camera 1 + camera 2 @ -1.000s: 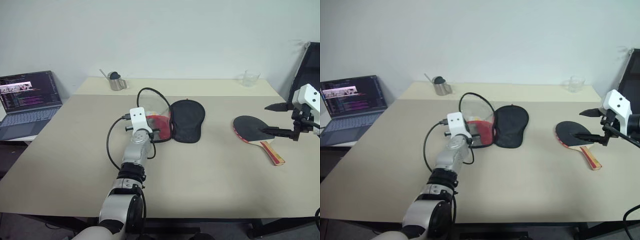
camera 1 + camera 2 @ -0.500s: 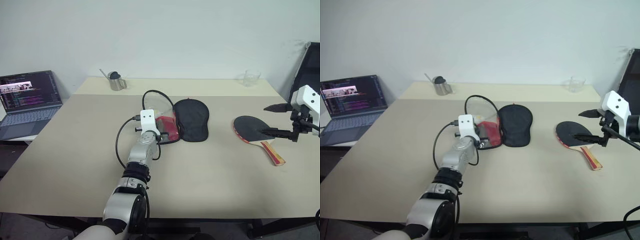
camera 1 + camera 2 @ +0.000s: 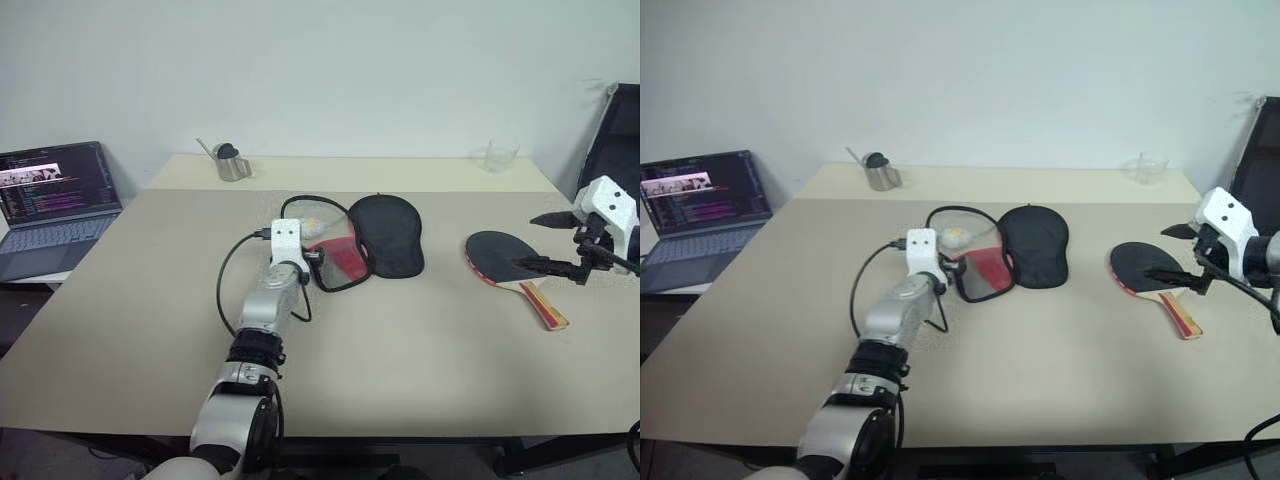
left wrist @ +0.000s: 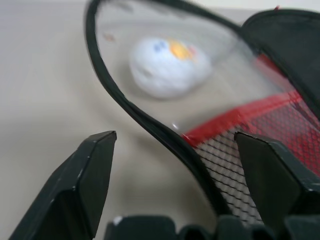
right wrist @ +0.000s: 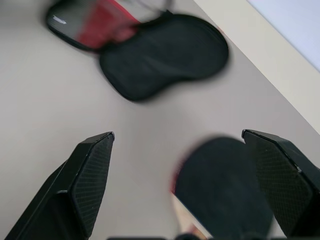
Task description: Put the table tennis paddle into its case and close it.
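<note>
Black case lies unzipped; no writing legible on paddle.

The left gripper, clamped on the edge of the case a second ago, is now seen with its fingers spread wide either side of the case's rim. The clear mesh flap, lifted up from the worktop before, has been laid down flat, and a white ball is seen through it. The case has been shifted a little toward the paddle.
</note>
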{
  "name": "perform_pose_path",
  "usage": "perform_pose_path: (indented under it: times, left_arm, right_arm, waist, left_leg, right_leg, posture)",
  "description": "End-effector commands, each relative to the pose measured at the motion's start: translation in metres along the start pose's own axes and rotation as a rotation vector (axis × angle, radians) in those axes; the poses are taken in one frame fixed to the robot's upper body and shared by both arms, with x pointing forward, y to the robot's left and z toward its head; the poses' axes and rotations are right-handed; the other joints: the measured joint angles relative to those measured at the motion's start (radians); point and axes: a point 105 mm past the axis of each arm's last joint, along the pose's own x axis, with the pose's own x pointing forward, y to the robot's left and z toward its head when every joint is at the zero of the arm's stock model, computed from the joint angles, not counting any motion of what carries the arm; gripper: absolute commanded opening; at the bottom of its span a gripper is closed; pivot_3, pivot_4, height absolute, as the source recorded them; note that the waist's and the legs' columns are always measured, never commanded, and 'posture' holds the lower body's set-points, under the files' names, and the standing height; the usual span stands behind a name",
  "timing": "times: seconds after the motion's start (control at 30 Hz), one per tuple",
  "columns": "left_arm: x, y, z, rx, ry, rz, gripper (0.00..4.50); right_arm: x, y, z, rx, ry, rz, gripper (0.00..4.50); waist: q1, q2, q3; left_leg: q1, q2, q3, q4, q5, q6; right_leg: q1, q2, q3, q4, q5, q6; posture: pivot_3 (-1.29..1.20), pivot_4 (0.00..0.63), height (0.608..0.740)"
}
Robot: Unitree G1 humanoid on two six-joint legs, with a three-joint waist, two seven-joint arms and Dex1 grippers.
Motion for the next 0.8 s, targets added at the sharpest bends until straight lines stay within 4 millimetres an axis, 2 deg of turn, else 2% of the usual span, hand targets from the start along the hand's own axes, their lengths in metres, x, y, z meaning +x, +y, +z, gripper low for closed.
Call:
perform_pose_path:
  times: [0.03,0.17,0.27,0.37,0.53,0.67,0.73,0.8]
  left_arm:
    - [-0.015,0.002,0.034,0.098,-0.108,-0.160,3.91]
    - [-0.040,0.012,0.053,0.247,-0.146,-0.409,3.91]
    - [-0.061,0.020,0.069,0.277,-0.158,-0.587,3.91]
    - [-0.084,0.019,0.078,0.292,-0.158,-0.766,3.91]
    - [-0.109,0.016,0.082,0.302,-0.146,-0.935,3.91]
    - [-0.113,0.013,0.076,0.304,-0.133,-0.962,3.91]
    - [-0.113,0.010,0.075,0.303,-0.132,-0.967,3.91]
    - [-0.113,0.007,0.073,0.305,-0.130,-0.970,3.95]
  right_arm:
    - [-0.001,-0.016,-0.017,0.100,0.092,-0.161,4.50]
    - [0.002,-0.023,-0.047,0.302,0.197,-0.321,4.50]
    - [0.006,-0.018,-0.068,0.414,0.258,-0.381,4.50]
    - [0.012,-0.012,-0.092,0.499,0.351,-0.424,4.50]
    - [0.021,-0.001,-0.101,0.589,0.358,-0.408,4.50]
    - [0.034,0.009,-0.114,0.661,0.370,-0.407,4.50]
    - [0.041,0.012,-0.114,0.698,0.349,-0.409,4.50]
    - [0.048,0.013,-0.114,0.754,0.329,-0.428,4.12]
  waist:
    - [0.000,0.000,0.000]
    - [-0.001,0.000,0.000]
    - [0.000,0.000,0.000]
    - [-0.001,0.000,0.000]
    - [-0.001,0.000,0.000]
    - [-0.001,0.000,0.000]
    - [-0.002,0.000,0.000]
    - [-0.006,0.000,0.000]
  left_leg:
    - [0.000,0.000,0.000,0.000,0.000,0.000]
    - [0.000,0.001,0.000,-0.001,0.002,-0.004]
    - [0.000,0.001,0.000,-0.001,0.002,-0.004]
    - [0.000,0.001,0.000,-0.002,0.001,-0.002]
    - [-0.001,0.001,0.000,-0.003,0.000,0.000]
    - [0.000,0.001,0.000,-0.006,0.000,0.000]
    - [0.000,0.001,0.000,-0.009,0.001,0.001]
    - [0.000,0.001,0.001,-0.011,0.001,0.002]
  right_leg:
    - [0.000,0.000,0.000,0.000,0.000,0.000]
    - [0.000,0.000,0.000,0.000,0.002,-0.004]
    - [0.000,-0.001,0.000,-0.001,0.003,-0.005]
    - [0.000,-0.001,-0.001,-0.002,0.003,-0.005]
    - [0.000,0.000,0.000,-0.004,0.000,0.000]
    - [0.000,0.001,0.000,-0.006,0.000,0.000]
    - [0.000,0.001,0.000,-0.008,0.000,0.000]
    - [0.000,0.001,0.000,-0.009,0.001,0.000]
  posture:
    - [0.00,0.150,0.740]
    - [0.00,0.150,0.740]
    - [0.00,0.150,0.740]
    - [0.00,0.150,0.740]
    - [0.00,0.150,0.740]
    - [0.00,0.150,0.740]
    - [0.00,0.150,0.740]
    - [0.00,0.150,0.740]
